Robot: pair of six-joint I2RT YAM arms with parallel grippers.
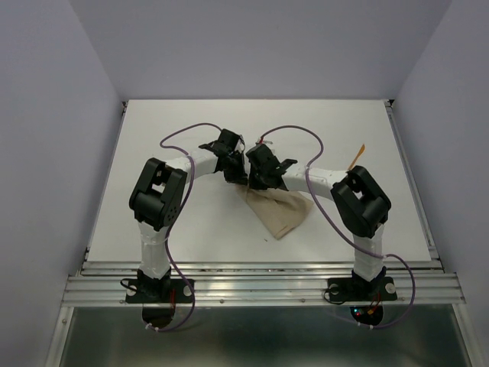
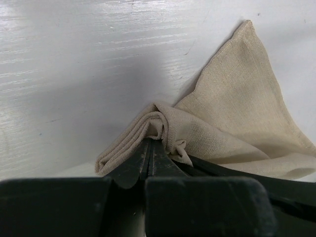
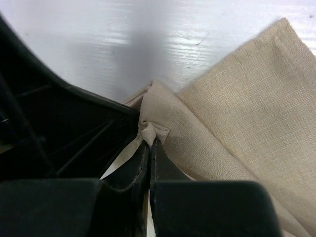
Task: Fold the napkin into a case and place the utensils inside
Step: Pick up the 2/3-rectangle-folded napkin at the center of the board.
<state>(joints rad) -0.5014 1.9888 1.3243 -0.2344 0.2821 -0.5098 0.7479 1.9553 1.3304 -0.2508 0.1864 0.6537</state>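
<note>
Tan cloth sits at the heart of it all. The napkin point(image 1: 281, 212) lies on the white tabletop point(image 1: 168, 145), near the middle and a little to the right. It is folded over into a shape like a triangle, and one point faces the near edge. Most of it lies flat. At its far left corner the cloth is bunched up in soft layers.

Both claws meet at that bunched corner. The left claw point(image 2: 148, 148) is closed tight, and the folded edge of the napkin is pinched at its tips. The right claw point(image 3: 149, 143) is closed tight too. It pinches a small crumpled bit of the same corner. The two claws are just beside each other, with the cloth between them.

One thin orange utensil point(image 1: 357, 157) lies over by the right side of the tabletop, well apart from the napkin. I can only make out one from here.

The left arm point(image 1: 160, 195) and the right arm point(image 1: 359, 200) are white with black joints. They bend in from each side toward the napkin. Purple cables point(image 1: 180, 131) loop over the tabletop behind them. Pale purple walls point(image 1: 53, 115) stand around the tabletop.
</note>
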